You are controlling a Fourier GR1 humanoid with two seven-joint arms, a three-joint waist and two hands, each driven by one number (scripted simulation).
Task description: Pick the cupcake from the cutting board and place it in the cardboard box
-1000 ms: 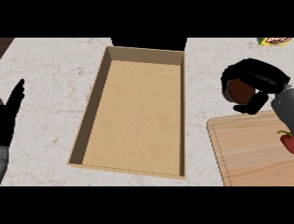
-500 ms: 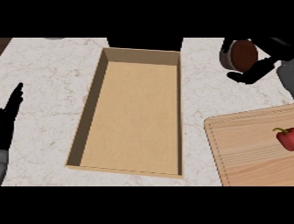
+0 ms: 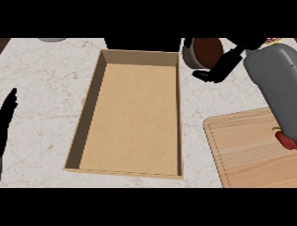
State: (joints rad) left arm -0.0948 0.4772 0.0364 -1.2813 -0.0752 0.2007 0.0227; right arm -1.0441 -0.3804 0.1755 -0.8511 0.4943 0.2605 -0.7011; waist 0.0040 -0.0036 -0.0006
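Note:
The cupcake [image 3: 202,51], dark brown in a grey wrapper, is held above the counter just right of the box's far right corner. My right hand [image 3: 220,67] is shut on it, fingers curled round its right side, and the grey forearm runs down the view's right. The open cardboard box [image 3: 91,106] lies lengthwise in the middle with nothing inside. The wooden cutting board [image 3: 249,150] sits at the lower right. My left hand [image 3: 0,129] rests open at the left edge, fingers straight and pointing away.
A red pepper [image 3: 284,139] lies on the cutting board, half hidden behind my right forearm. A grey round object [image 3: 52,39] shows at the far left edge and a small yellow-red item [image 3: 273,41] at the far right corner.
My right hand has carried the cupcake away from the cutting board, first farther back, then left toward the box's far right corner. The forearm now covers part of the pepper. The left hand stayed put.

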